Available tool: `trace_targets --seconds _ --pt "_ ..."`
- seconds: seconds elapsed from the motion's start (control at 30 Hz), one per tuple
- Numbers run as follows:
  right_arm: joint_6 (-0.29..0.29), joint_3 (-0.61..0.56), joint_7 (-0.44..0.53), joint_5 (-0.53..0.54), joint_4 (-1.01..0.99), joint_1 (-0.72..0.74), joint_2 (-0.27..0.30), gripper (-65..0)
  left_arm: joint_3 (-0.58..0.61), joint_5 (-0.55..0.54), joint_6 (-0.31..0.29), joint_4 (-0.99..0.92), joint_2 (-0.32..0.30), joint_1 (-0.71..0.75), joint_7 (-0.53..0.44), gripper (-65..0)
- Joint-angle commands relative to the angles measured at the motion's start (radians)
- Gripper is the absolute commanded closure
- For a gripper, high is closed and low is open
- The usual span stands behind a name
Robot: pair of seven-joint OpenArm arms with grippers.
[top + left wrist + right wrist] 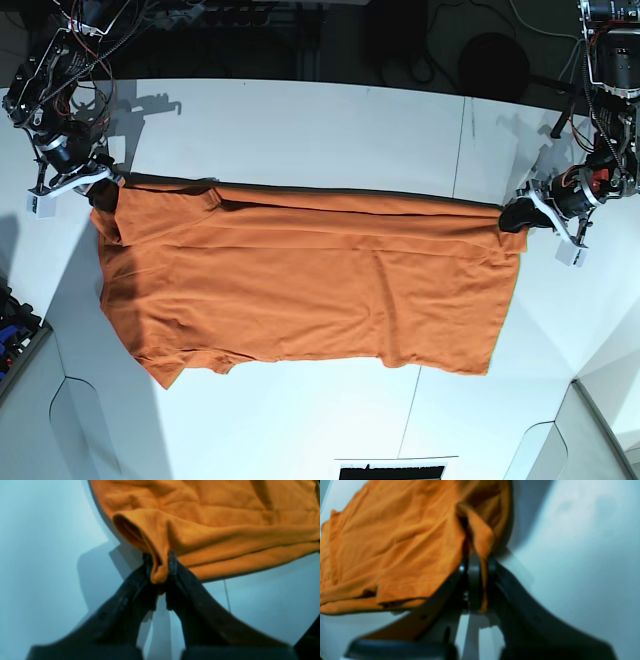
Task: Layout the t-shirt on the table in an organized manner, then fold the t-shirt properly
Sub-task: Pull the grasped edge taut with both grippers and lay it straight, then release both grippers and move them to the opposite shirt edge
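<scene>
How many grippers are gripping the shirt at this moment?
2. The left gripper pinches the t-shirt at its far corner on the base view's right; the right gripper pinches the far corner on its left.

overhead base view of the whole table; close wrist views sharing the t-shirt

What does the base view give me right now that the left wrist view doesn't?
Only the base view shows the whole t-shirt stretched across the table, with its far edge pulled into a straight line between both arms, the right gripper at the other corner, and the sleeve lying at the near corner on that same side. Only the left wrist view shows the pinch up close: the left gripper closed on a bunched fold of fabric. Both show orange cloth on the white table, held by the left gripper.
</scene>
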Motion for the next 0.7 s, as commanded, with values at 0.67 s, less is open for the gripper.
trace_targets --seconds 0.67 --pt "0.063 0.122 -0.079 0.207 0.161 -0.290 0.104 0.0 -0.044 -0.064 0.007 0.420 -0.136 0.383 0.089 0.0"
